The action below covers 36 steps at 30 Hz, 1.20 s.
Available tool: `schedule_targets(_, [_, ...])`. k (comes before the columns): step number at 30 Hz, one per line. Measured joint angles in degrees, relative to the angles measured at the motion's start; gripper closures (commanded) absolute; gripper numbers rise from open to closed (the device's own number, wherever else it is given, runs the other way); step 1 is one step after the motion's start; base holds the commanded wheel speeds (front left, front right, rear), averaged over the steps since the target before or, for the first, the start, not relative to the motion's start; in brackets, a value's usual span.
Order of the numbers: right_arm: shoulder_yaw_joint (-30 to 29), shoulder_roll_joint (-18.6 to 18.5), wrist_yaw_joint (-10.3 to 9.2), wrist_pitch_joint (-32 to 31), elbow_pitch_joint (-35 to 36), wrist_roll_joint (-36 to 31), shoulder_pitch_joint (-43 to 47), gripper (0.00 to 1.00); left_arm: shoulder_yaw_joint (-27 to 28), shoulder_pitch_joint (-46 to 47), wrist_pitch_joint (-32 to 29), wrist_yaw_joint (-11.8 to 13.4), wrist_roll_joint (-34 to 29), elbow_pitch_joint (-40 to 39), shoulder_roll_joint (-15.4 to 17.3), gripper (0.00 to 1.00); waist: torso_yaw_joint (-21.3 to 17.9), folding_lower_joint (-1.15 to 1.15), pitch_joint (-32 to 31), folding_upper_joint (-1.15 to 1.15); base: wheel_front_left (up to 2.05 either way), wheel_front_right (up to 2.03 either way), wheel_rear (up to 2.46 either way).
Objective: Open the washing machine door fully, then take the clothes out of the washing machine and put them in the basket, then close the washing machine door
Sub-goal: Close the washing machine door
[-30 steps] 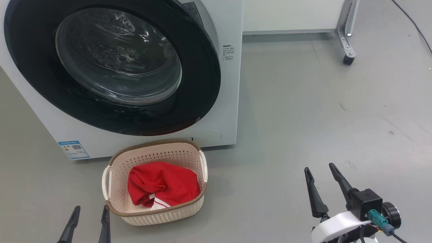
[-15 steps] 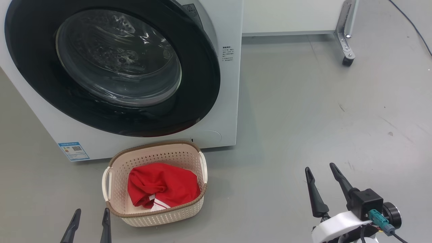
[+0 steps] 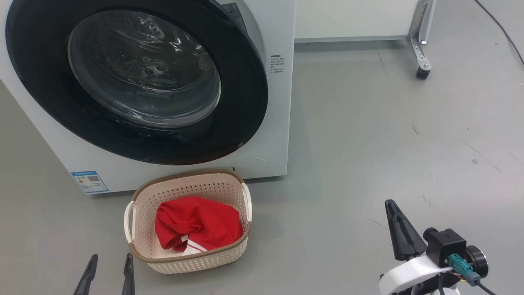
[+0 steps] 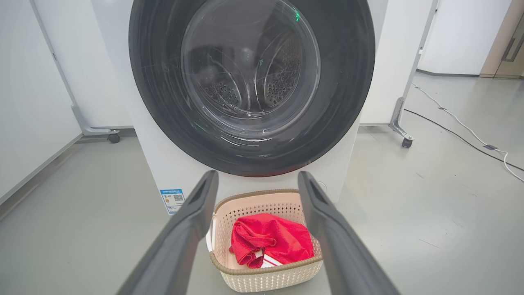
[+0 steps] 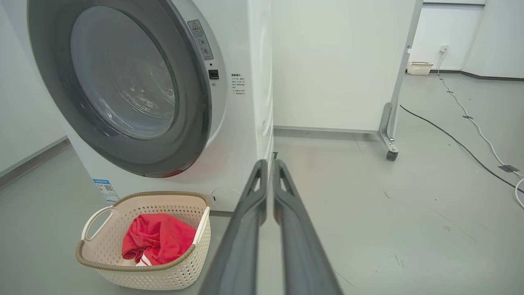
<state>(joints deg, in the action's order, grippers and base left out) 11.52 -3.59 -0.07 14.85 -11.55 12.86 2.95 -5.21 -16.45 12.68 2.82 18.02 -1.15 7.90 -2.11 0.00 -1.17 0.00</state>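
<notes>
Head view: left tool (image 3: 112, 256) hangs spread apart, right tool (image 3: 390, 203) pinched together on nothing; red clothes (image 3: 196, 221) lie in the basket (image 3: 188, 174) before the washing machine (image 3: 282, 123). Its door (image 3: 245, 102) looks shut, perhaps unlatched; only a firm rim press likely remains.

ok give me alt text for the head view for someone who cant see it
A cream basket holding the red clothes sits on the grey floor in front of a white washing machine whose round black-rimmed door looks shut. The left gripper is open at lower left; the right gripper is shut at lower right.
</notes>
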Motion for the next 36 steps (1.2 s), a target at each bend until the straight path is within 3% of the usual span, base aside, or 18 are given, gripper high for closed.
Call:
schedule_targets(17, [0.16, 0.1, 1.05, 0.0, 0.05, -0.02, -1.22, 1.0, -0.58, 1.54, 0.33, 0.36, -1.32, 0.33, 0.02, 0.0, 1.8, 0.0, 1.5, 0.0, 0.0, 0.0, 0.0])
schedule_targets(36, [3.25, -0.25, 3.56, -2.66, -2.86, -3.35, -26.68, 1.0, -1.21, 9.99, 1.03, -0.09, -1.41, -3.11, -1.0, 0.0, 7.09, 0.0, 11.81, 0.0, 0.0, 0.0, 0.0])
